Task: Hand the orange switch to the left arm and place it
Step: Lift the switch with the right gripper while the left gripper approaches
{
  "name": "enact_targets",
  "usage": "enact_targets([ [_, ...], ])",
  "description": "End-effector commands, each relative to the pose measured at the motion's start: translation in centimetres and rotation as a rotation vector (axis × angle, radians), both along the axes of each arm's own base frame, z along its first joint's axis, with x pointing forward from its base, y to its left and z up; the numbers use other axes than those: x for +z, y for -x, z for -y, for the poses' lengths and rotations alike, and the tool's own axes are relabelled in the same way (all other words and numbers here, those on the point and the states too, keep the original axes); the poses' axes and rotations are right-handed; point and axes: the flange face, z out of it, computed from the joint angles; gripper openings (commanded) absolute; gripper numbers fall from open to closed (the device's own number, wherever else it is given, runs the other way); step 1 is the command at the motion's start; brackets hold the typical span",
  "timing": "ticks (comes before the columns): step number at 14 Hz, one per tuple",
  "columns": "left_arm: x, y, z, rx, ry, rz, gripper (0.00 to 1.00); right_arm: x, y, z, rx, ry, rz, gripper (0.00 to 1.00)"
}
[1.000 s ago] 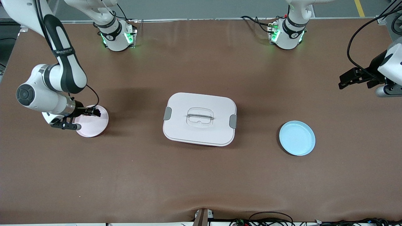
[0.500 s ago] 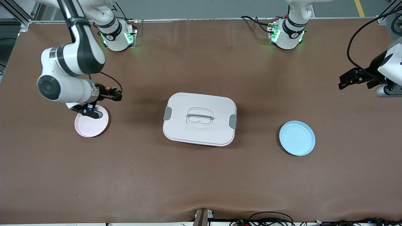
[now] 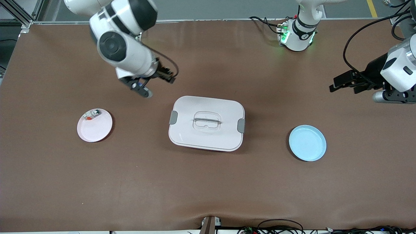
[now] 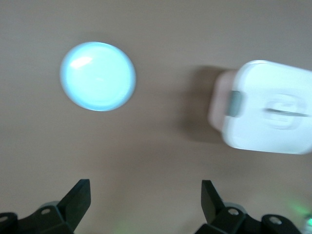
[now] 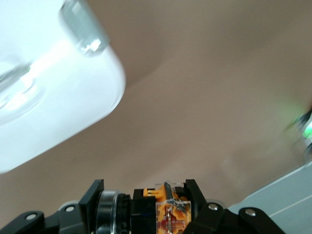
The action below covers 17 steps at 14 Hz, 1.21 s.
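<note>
Brown matte tabletop (image 3: pixel 208 182). Right gripper (image 3: pixel 167 76), airborne by the white latched plastic box (image 3: pixel 206 123), is clamped on the small orange-capped black switch (image 5: pixel 163 207) (light, rigid, slick; take the cylindrical body). Left gripper (image 3: pixel 341 84) waits, fingers apart.

The right arm (image 3: pixel 122 52) comes down from its base at the upper left of the front view and bends at a bulky white-and-black joint, its wrist pointing toward the frame's centre. Its tool (image 3: pixel 165 75) sits in the upper left-centre of the frame, up in the air, fingers (image 5: pixel 195 197) clamped on a small orange-and-black part, which shows at the bottom centre of the right wrist view. The left arm (image 3: pixel 395 70) enters at the right edge of the front view, wrist pointing nearly straight down. Its tool (image 3: pixel 338 85) hangs at the right, fingers (image 4: pixel 78 200) spread wide with nothing between them.
</note>
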Motion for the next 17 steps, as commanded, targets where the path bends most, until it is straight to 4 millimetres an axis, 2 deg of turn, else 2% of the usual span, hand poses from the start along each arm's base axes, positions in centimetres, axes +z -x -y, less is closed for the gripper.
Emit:
enact_targets([
  [1,-0.1,0.4,1.0,0.020,0.100,-0.019,1.00,1.8,-0.3,-5.7,-0.140,-0.068,-0.034,0.21],
  [5,-2.4,1.9,1.8,0.050,0.218,-0.086,1.00,3.2,-0.5,-11.6,-0.364,-0.192,-0.066,0.21],
  [7,-2.8,3.2,2.1,0.058,0.226,-0.090,1.00,4.1,-1.1,-13.4,-0.453,-0.246,-0.082,0.21],
  [10,-3.3,6.2,4.9,0.041,0.222,-0.064,1.00,4.6,-0.9,-16.3,-0.543,-0.312,-0.102,0.22],
  [12,-2.8,8.3,6.0,0.054,0.238,-0.048,1.00,4.4,-0.5,-18.3,-0.591,-0.336,-0.092,0.22],
  [15,-0.1,11.3,8.5,0.074,0.214,0.017,1.00,4.3,-0.6,-20.0,-0.647,-0.359,-0.090,0.21],
  [17,-0.1,12.5,10.4,0.080,0.209,0.107,0.92,4.0,-0.6,-20.8,-0.659,-0.364,-0.091,0.21],
])
